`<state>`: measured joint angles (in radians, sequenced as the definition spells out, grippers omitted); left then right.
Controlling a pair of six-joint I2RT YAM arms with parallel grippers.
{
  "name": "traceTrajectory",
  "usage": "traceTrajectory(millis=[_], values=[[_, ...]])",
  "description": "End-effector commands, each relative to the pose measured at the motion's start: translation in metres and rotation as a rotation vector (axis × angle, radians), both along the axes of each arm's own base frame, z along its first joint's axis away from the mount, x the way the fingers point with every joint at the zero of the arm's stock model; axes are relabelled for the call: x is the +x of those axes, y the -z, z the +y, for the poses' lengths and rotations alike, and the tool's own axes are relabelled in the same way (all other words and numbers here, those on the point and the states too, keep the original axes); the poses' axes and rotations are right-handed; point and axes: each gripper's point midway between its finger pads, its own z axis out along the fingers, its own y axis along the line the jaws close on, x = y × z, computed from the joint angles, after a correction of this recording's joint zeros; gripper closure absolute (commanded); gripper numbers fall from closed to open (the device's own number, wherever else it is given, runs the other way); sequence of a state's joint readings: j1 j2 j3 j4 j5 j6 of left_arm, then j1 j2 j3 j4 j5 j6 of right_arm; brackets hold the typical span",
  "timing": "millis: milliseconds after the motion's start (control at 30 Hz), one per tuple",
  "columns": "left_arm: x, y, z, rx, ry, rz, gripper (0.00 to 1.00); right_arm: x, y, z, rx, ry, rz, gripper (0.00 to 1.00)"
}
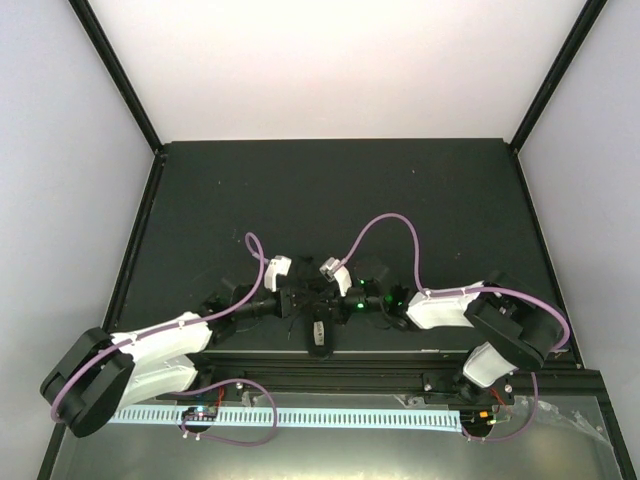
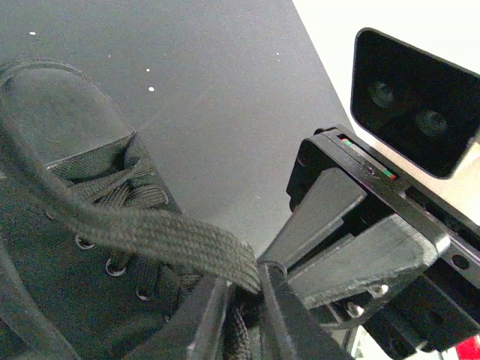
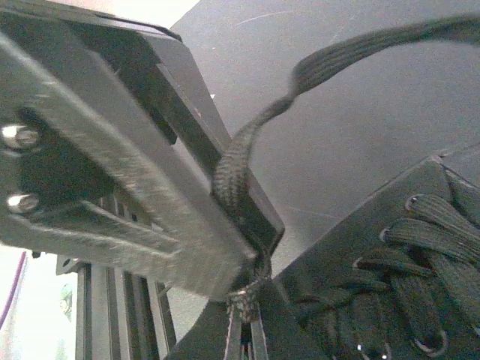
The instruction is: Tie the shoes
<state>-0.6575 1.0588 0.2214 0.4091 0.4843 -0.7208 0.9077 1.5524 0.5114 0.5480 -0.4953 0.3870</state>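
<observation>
The small black shoe (image 1: 318, 330) lies near the table's front edge, its pale patch toward me. Both grippers meet just above it. In the left wrist view the shoe (image 2: 67, 247) fills the left, and a flat black lace (image 2: 165, 236) runs from it into my left gripper (image 2: 251, 289), which is slightly open. My right gripper (image 2: 352, 232) is nose to nose with it. In the right wrist view my right gripper (image 3: 249, 315) is shut on a lace (image 3: 244, 154) that arcs up to the right. The shoe's eyelets (image 3: 397, 270) show at the lower right.
The dark table (image 1: 330, 200) is walled by pale panels on three sides. A black rail (image 1: 400, 372) and a white slotted strip (image 1: 330, 415) run along the near edge. Purple cables (image 1: 385, 225) loop above the wrists.
</observation>
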Motion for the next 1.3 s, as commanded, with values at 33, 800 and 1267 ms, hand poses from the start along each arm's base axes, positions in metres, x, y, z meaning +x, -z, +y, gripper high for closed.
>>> traceTrajectory(millis=[33, 800, 1267], values=[[-0.005, -0.013, -0.005, -0.035, 0.050, -0.024, 0.74, 0.016, -0.019, -0.001, 0.065, 0.074, -0.085, 0.98], [0.015, 0.010, 0.067, 0.072, -0.151, -0.066, 0.57, 0.010, -0.020, -0.006, 0.060, 0.062, -0.080, 0.98], [0.016, 0.008, 0.029, 0.056, 0.164, -0.108, 0.57, 0.011, -0.020, -0.004, 0.056, 0.058, -0.074, 0.98]])
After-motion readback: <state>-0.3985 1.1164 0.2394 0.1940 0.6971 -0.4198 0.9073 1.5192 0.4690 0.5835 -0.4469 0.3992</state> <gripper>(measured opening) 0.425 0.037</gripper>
